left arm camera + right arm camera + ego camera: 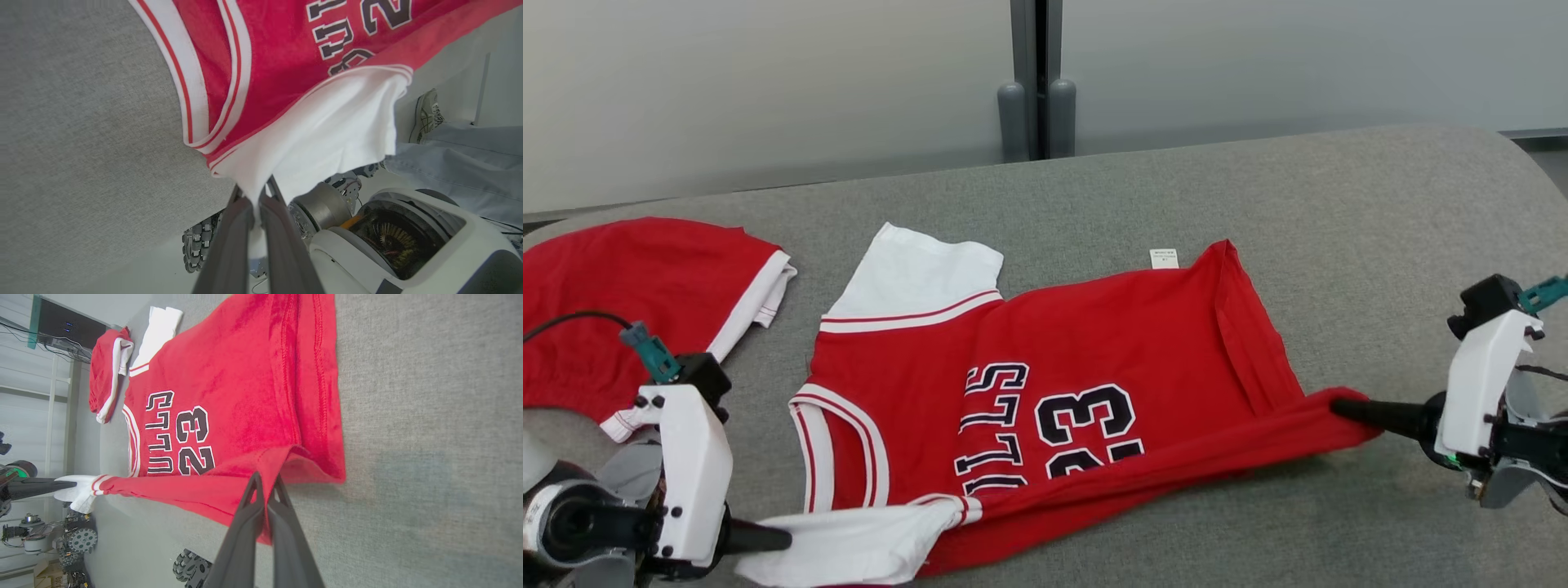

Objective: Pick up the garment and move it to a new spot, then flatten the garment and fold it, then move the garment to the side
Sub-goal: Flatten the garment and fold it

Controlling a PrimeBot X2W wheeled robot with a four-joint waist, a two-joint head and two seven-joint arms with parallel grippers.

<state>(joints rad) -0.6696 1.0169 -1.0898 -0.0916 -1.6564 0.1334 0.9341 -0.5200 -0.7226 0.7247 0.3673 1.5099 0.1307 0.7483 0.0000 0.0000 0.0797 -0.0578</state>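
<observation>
Grey woven tabletop (1380, 212) under soft red jersey (1111, 343)

The red jersey (1094, 359) lies spread on the grey worktop (1339, 204), collar to the left, black "23" (1086, 416) facing up. Its far sleeve (915, 269), white, lies flat. The near edge, from near sleeve (849, 547) to hem corner (1339, 416), is lifted and stretched taut.

The right gripper (266, 485) has its two dark fingers pinched tight on a lifted hem corner of the red jersey (229, 396), which lies with its number 23 facing up on the grey padded surface (429, 416). At the far end the left gripper (73, 484) nips the white sleeve (83, 494). A second red garment (102, 371) lies beyond, apart.
</observation>
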